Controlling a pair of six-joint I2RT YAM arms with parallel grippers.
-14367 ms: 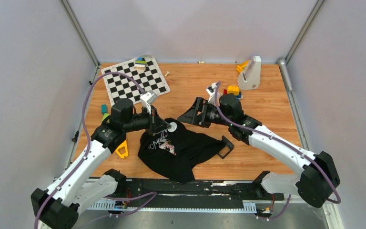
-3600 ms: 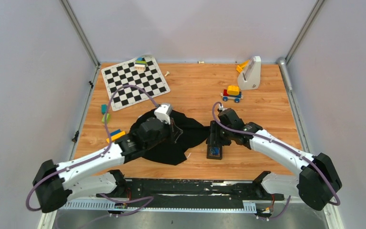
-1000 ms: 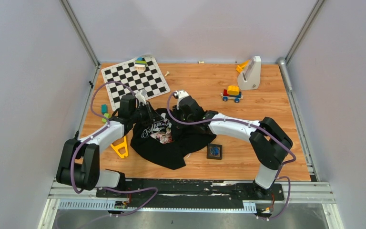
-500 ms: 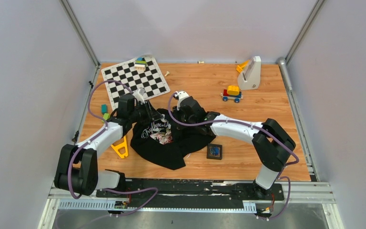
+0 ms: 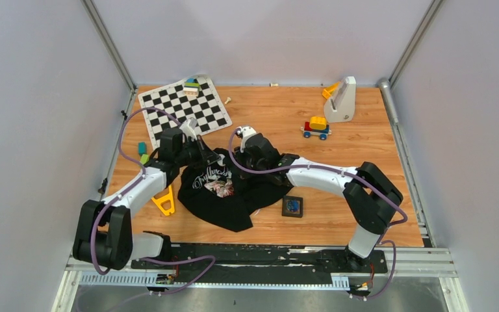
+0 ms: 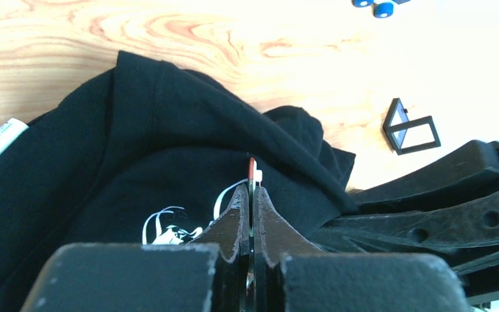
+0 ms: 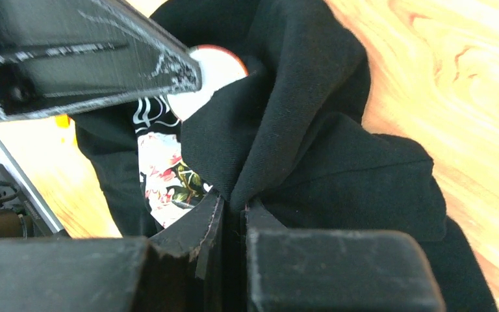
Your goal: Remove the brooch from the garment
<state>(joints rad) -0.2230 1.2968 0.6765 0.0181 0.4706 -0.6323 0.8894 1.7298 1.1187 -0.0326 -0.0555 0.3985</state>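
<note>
The garment (image 5: pixel 224 192) is a black printed shirt crumpled mid-table. The brooch (image 5: pixel 292 206), a small blue disc, lies in a black square tray (image 5: pixel 299 212) right of the shirt, apart from it. My left gripper (image 5: pixel 212 159) is at the shirt's back edge. In the left wrist view it (image 6: pixel 252 190) is shut on a thin white disc with a red rim (image 6: pixel 252 170), seen edge-on. The right wrist view shows that disc (image 7: pixel 216 68) flat, beside the left finger (image 7: pixel 104 58). My right gripper (image 7: pixel 234 209) is shut on a fold of the garment (image 7: pixel 338 175).
A chessboard mat (image 5: pixel 183 108) with stacked blocks lies at the back left. A yellow triangle (image 5: pixel 165 203) and small blocks (image 5: pixel 143 153) sit left of the shirt. A toy car (image 5: pixel 316 127) and a white stand (image 5: pixel 342 99) are at the back right.
The left arm has edged slightly back and left at the shirt's rim. The right arm has come down and its gripper has shut on the shirt, which has hardly moved. The tray with the blue disc stays put.
</note>
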